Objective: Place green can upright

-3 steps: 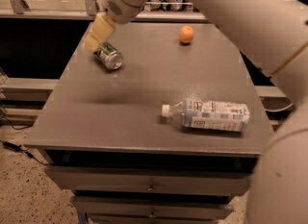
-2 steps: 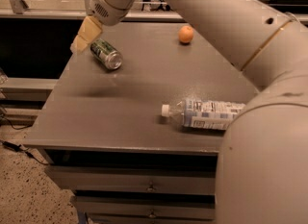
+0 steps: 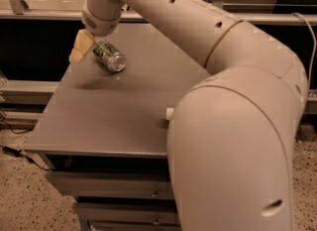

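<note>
My tan gripper [image 3: 80, 46] sits just beside the green aluminium can [image 3: 109, 56] lying sideways, spread or closed I can't tell; a nudge could roll it away

No text to read anywhere, pale markings on the can [image 3: 109, 56] not legible, tool [image 3: 80, 47] just beside the can, at the tabletop's [image 3: 109, 121] far left edge

can [image 3: 110, 56] lies sideways on the table [image 3: 114, 111], gripper [image 3: 80, 46] just left, perhaps touching.
</note>
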